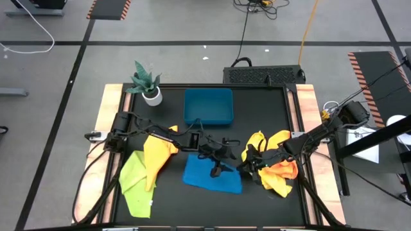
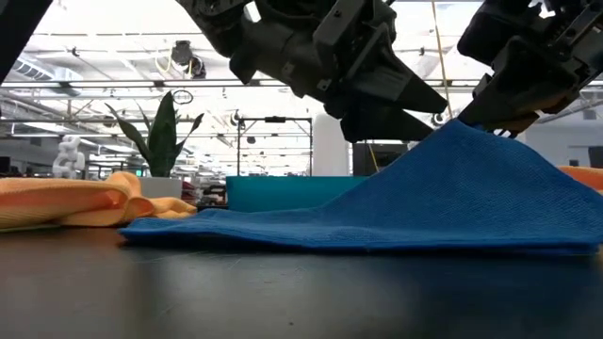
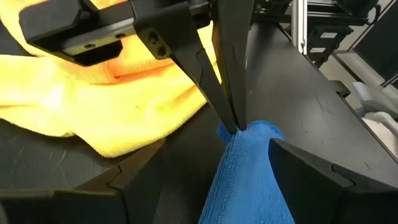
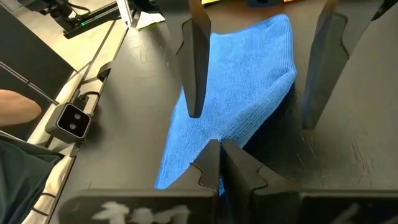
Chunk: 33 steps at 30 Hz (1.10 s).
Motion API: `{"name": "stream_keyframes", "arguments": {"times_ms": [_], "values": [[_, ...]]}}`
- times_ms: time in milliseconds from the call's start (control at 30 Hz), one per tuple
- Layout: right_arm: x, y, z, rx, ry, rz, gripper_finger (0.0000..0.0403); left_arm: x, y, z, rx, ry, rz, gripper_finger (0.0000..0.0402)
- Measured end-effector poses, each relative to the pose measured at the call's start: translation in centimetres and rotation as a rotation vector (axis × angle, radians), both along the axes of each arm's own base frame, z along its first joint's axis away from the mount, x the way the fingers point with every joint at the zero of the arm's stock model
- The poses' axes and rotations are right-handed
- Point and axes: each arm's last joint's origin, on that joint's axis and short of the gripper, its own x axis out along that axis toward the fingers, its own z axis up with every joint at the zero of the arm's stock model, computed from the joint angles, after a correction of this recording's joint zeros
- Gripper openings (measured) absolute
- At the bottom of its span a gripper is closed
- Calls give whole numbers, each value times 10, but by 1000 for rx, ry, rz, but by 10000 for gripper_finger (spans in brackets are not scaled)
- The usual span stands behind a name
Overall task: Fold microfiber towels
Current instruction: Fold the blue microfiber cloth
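A blue towel (image 1: 212, 174) lies at the table's middle near the front, with its right part pulled up into a peak (image 2: 466, 132). My right gripper (image 4: 219, 146) is shut on that peak. My left gripper (image 4: 252, 115) is open, one finger on each side of the raised blue cloth just left of the right gripper; whether it touches the cloth I cannot tell. A yellow towel (image 1: 159, 153) and a lime green towel (image 1: 133, 183) lie flat at the left. An orange and yellow heap (image 1: 279, 170) lies at the right. My right gripper pinches a gathered bunch of the blue towel's right-hand part (image 3: 244, 132) between its two fingers (image 3: 227, 93). It comes slanting down from the table's right. The cloth rises like a tent to the fingertips, and the rest of it (image 2: 311, 226) lies flat on the table.
A rigid blue tray (image 1: 209, 106) stands behind the towel at the table's far middle. A potted plant (image 1: 149, 86) stands at the far left. Wooden strips (image 1: 110, 109) run along both sides of the black tabletop.
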Motion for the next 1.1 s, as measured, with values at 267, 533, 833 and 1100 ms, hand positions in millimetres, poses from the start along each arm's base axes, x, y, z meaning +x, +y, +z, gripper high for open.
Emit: {"name": "stream_keyframes", "arguments": {"times_ms": [267, 533, 833, 1100], "values": [[0, 0, 0, -5, 2, 1, 0, 13, 1, -18, -32, 39, -28, 282], [-1, -1, -3, -15, 28, -3, 0, 30, -1, -28, -42, 103, -72, 282], [-2, -1, -3, -17, 34, -3, 0, 29, -1, -29, -40, 137, -73, 282], [-2, -1, -3, -17, 34, -2, 0, 27, -1, -31, -40, 157, -85, 282]]}}
